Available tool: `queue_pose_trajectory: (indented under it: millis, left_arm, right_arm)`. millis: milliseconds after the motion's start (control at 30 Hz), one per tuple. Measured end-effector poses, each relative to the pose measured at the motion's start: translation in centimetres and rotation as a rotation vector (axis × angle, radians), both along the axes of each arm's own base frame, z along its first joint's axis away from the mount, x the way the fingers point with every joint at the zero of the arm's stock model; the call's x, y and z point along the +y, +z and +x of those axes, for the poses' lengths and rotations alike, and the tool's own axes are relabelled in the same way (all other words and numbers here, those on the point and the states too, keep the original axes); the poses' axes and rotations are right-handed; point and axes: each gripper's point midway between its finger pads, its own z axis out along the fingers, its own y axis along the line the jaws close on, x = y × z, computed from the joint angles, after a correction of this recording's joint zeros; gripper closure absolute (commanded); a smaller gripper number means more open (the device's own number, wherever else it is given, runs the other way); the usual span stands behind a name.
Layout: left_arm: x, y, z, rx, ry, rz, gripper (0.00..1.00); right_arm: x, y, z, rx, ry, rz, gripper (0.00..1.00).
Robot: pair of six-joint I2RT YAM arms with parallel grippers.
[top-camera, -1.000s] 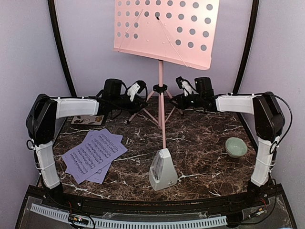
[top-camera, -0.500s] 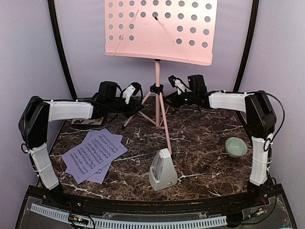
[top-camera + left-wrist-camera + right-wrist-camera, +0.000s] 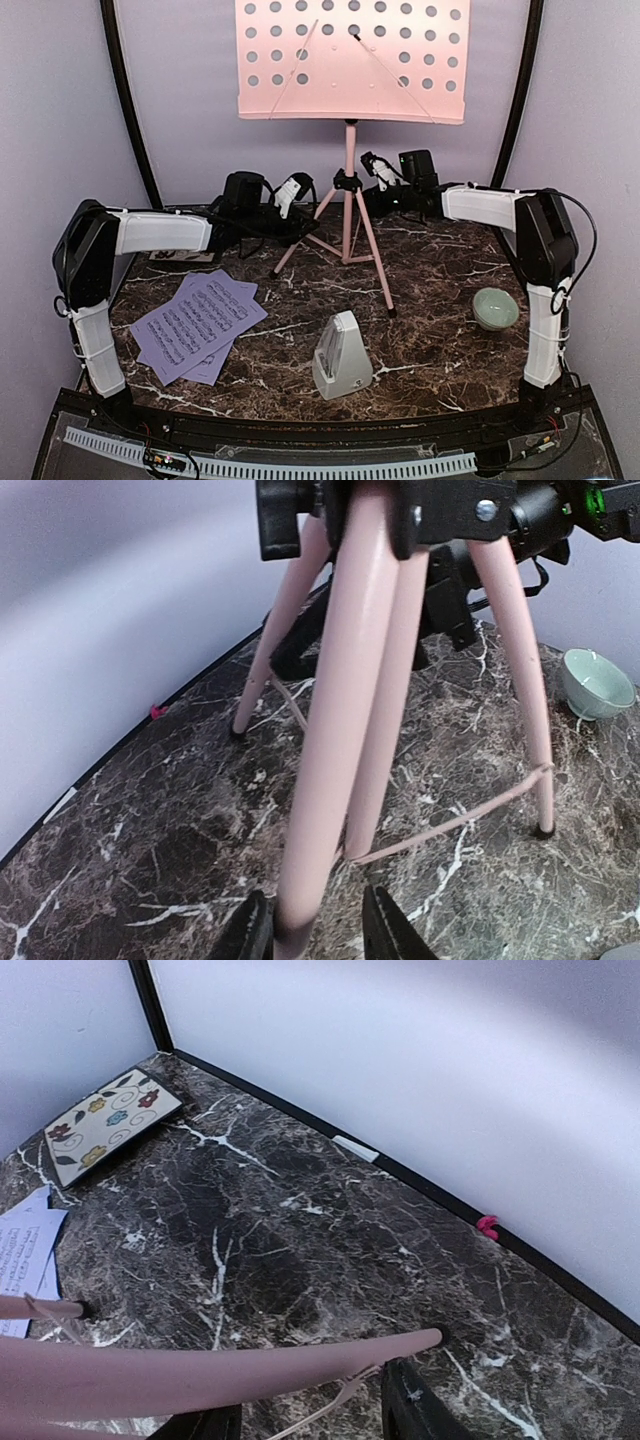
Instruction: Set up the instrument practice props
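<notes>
Coaster (image 3: 100, 1125): flat, far left of the stand (image 3: 350, 145); not a prop. Pages (image 3: 198, 325): a loose fanned stack lying flat, left of the stand and forward of it, well apart from its feet. Judged thin, limp and light, so they are better taken by an overhanging corner or slid than pinched from above. Left gripper (image 3: 312, 935): at the stand's left leg, below the hub. Its jaws are narrowly parted with the leg between them, one finger against the tube and a dark sliver at the other, so whether it clamps cannot be told. Stand: upright on the table (image 3: 440, 270), feet spread, perforated desk (image 3: 340, 103) high above the hub. Judged light but top-heavy, with stiff tubes and smooth paint that is likely slippery. The best hold is a leg close under the hub, or the mast, never the thin braces. Metronome (image 3: 341, 356): upright in front of the stand, near its front foot, not touching. Judged rigid and tapered, so pads would slide upward; take it low across the base. Right gripper (image 3: 312, 1420): at the stand's rear leg, right of the hub. Its jaws are wide apart, the leg crossing above the fingertips and a brace running down between them; nothing clamped as far as shown. Bowl (image 3: 496, 307): right of the stand, forward, well apart; not a prop.
</notes>
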Motion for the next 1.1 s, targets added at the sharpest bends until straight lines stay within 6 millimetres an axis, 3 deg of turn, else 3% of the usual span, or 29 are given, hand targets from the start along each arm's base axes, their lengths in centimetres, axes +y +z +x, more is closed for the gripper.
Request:
queue_pose_trajectory:
  millis: [133, 300, 467, 667, 833, 967, 1100]
  left_arm:
    - [-1.4, 0.0, -0.6, 0.009, -0.02, -0.014, 0.59]
    - [-1.6, -0.2, -0.8, 0.029, -0.014, -0.018, 0.46]
    - [0.4, -2.2, -2.3, 0.115, 0.027, 0.004, 0.39]
    - [6.2, -2.3, -3.8, 0.237, 0.182, -0.014, 0.36]
    - [12.4, -1.2, -4.1, 0.39, 0.422, -0.105, 0.36]
    - [16.0, -3.4, -6.3, 0.559, 0.583, -0.137, 0.37]
    - [19.6, -7.1, -9.6, 0.741, 0.74, -0.145, 0.38]
  right_arm:
    - [-0.7, 0.1, 0.5, -0.012, -0.015, -0.005, 0.44]
    - [-0.8, 0.5, 0.5, -0.03, -0.017, 0.006, 0.34]
    - [-1.4, 2.9, -1.1, -0.076, -0.017, 0.033, 0.24]
    - [-2.8, 6.8, -3.5, -0.135, -0.037, 0.078, 0.2]
    - [-3.9, 8.1, -5.1, -0.125, -0.071, 0.104, 0.19]
    - [-4.6, 8.0, -6.7, -0.073, -0.085, 0.125, 0.19]
    - [-5.5, 7.9, -9.1, -0.021, -0.089, 0.156, 0.19]
